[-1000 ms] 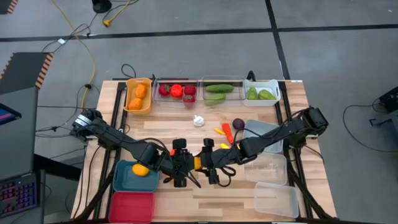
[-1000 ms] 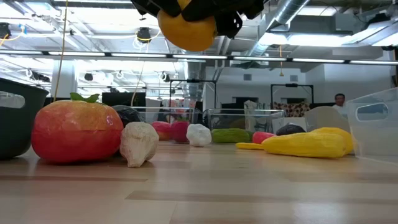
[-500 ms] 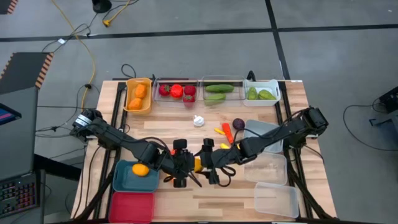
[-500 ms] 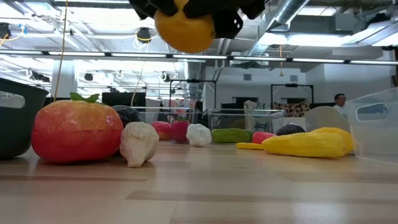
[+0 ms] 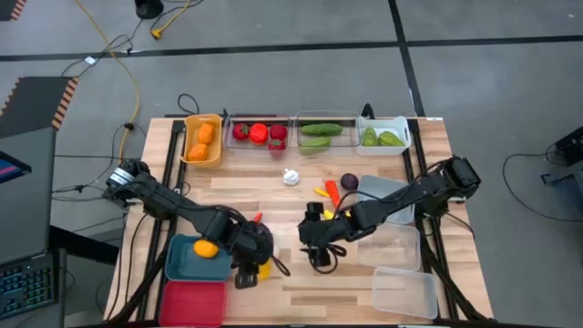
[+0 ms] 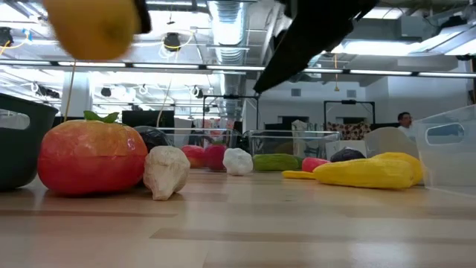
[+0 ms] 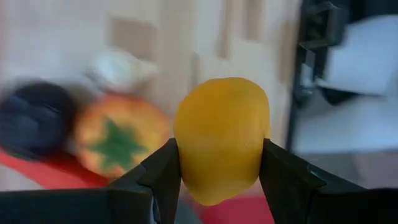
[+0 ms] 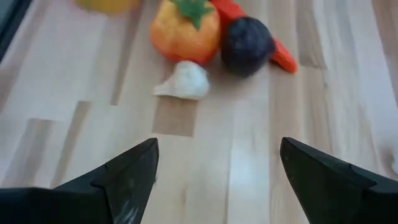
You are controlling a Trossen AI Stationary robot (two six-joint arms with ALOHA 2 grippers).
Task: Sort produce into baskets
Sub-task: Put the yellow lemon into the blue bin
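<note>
One rounded yellow toy fruit (image 7: pixel 222 138) clamped in left gripper (image 7: pixel 221 165), right gripper (image 8: pixel 217 163) gaping empty; next, likely lowering into teal plastic bin (image 5: pixel 182 262).

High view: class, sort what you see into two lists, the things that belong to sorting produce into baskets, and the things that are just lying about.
Belongs to the job:
- yellow fruit gripped by the left gripper
- right gripper, open
- orange-yellow bin with orange pieces
- teal bin
- red bin
- garlic loose on the table

Just lying about:
- yellow cable on the floor
- keyboard
</note>
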